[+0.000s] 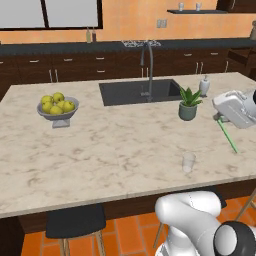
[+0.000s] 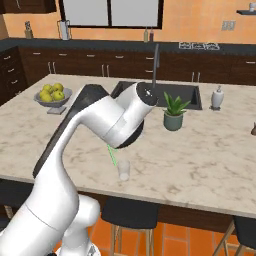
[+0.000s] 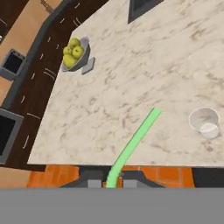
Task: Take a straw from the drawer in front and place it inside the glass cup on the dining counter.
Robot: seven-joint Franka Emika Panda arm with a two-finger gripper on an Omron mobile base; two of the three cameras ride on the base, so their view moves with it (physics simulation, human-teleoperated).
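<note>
Sitting at the far left of the counter (image 1: 100,145), a bowl of fruit (image 1: 57,107); then the sink (image 1: 137,91), the plant (image 1: 188,104) and the cup (image 1: 188,162); gripper (image 3: 113,181) clamped on the straw (image 3: 133,144), held above the counter beside the cup.

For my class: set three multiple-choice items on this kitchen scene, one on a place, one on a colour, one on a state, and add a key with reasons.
1. Where does the glass cup stand?
A. in the sink
B. on the dining counter near its front edge
C. on a stool

2. What colour is the straw?
A. light green
B. red
C. white

3. How is the gripper?
A. open and empty
B. shut on the cup
C. shut on the straw

Key: 1 B, the cup sits on the marble near the edge; 2 A, plainly green in the hand view; 3 C, the straw runs out from between the fingertips, above the counter.
</note>
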